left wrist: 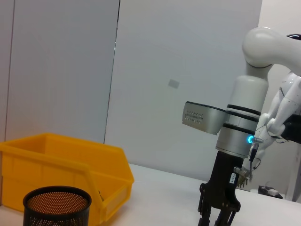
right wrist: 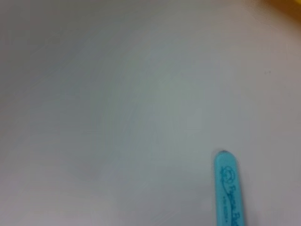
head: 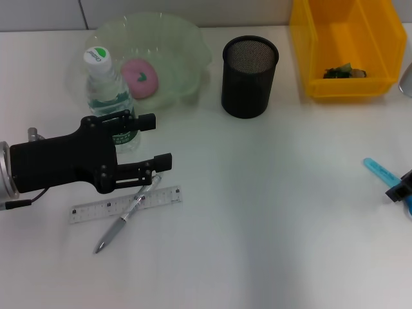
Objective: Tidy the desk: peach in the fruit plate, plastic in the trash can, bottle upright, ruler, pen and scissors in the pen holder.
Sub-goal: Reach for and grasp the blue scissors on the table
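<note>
The pen lies flat on the white desk, slanted, with its upper end just under the lower finger of the left gripper and its tip pointing away from it toward the robot. The pen crosses over the transparent ruler, which lies on the desk just below the gripper, nearly level. The left gripper hovers above them with its two black fingers spread apart, holding nothing. The upper finger is in front of the bottle, which stands upright just behind the gripper with its white and green cap up. Behind the bottle is the pale green fruit plate, and the pink peach lies inside it.

Farther from the left gripper, toward the right side, the black mesh pen holder stands upright and looks empty. Beyond it is the yellow trash can, with a small dark green thing at its bottom; I cannot tell what it is.

The right gripper is at the right edge of the head view, well apart from the left one, low over the desk. It is partly open just over the scissors in their light blue cover, which point away from it toward the pen holder. In the right wrist view only the blue cover tip is seen over the desk.
</note>
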Controlling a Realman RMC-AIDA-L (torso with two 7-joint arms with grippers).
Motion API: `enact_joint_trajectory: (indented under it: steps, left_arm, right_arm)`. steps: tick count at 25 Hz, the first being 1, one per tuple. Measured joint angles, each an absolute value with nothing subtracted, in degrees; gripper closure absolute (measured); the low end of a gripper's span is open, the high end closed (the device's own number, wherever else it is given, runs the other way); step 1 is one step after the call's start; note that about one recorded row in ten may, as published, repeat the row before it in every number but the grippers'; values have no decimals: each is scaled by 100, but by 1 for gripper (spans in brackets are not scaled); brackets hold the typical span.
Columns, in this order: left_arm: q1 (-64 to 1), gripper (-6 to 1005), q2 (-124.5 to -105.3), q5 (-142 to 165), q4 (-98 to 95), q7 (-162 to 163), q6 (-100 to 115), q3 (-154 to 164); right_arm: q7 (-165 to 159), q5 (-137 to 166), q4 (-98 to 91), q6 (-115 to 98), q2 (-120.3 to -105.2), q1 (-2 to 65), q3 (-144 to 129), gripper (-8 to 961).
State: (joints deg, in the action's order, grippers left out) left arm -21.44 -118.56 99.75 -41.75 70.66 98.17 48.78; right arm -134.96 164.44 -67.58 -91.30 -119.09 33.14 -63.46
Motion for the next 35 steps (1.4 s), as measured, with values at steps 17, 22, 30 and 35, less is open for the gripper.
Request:
enact_joint_trajectory:
  steps: [17, 22, 30, 35]
  left_arm:
    - [-2135, 300, -11862, 9976, -4175, 7066, 9817, 4912]
    - [-2136, 300, -11865, 9976, -4175, 7066, 9818, 4913]
    - [-2128, 302, -11865, 9975, -4175, 7068, 9829, 4884]
    - [-2127, 302, -11865, 9975, -4175, 7069, 9832, 4879]
  right_arm:
    - [-13510, 16561, -6706, -9059, -11916, 3324, -6369, 537]
    - [-13594, 16572, -6690, -8991, -11924, 3322, -6518, 631]
    - [-13689, 16584, -6603, -8879, -11925, 3330, -6734, 721]
    - [-13709, 16569, -6647, -8853, -11929, 3316, -6756, 729]
